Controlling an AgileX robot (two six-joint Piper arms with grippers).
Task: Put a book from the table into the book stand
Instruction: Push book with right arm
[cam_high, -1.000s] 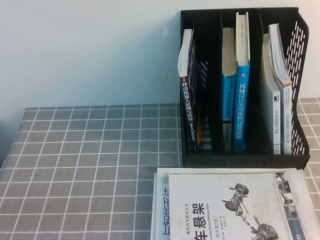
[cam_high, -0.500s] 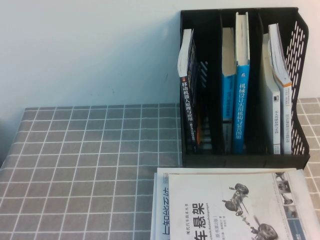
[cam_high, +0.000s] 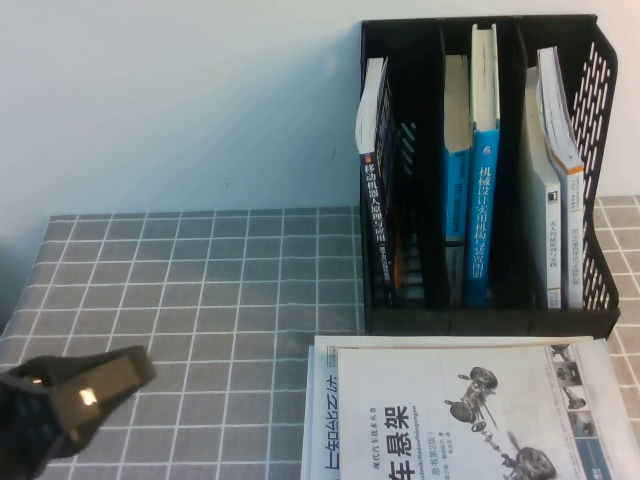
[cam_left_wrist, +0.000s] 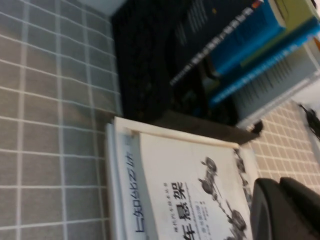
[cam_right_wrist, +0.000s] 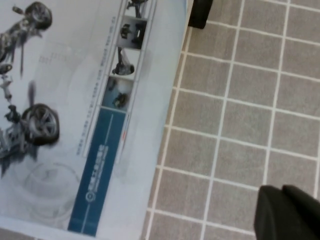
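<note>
The left gripper (cam_high: 75, 390) sits low over the table (cam_high: 200, 290), well to the left of the book (cam_high: 470, 410); its fingers are closed. The right gripper (cam_right_wrist: 287, 212) shows only as a dark tip in its own wrist view, above bare cloth just beside the book's right edge, and its fingers are closed too. Neither gripper touches anything.

The book lies flat, cover up, on top of another white book (cam_high: 322, 420), directly in front of the book stand (cam_high: 590, 180). The step in hand looks like the approach. To do it well, the fingers should meet only the top book's free edge, lifting it clear of the one beneath, then tip it upright before sliding it into a slot with room.

Counted: two books stacked on the table, one stand with three compartments, and about five books standing in it, one left, two middle, two right.
</note>
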